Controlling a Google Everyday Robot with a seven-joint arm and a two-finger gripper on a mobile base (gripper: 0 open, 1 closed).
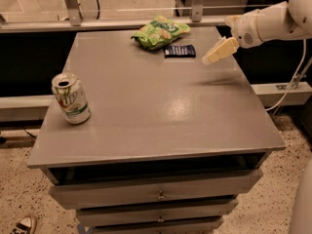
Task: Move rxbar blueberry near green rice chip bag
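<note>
The rxbar blueberry (180, 50), a small flat dark navy wrapper, lies on the grey table (161, 106) near its far edge. It sits just right of the green rice chip bag (158, 32), with its left end close to the bag's lower right corner. My gripper (218, 52) hangs above the table's far right part, to the right of the bar and apart from it. It holds nothing that I can see.
A green-and-white soda can (71, 98) stands upright near the table's left edge. A metal rail (122, 23) runs behind the table. Drawers (156, 194) sit below the tabletop. A shoe (22, 225) lies on the floor at the lower left.
</note>
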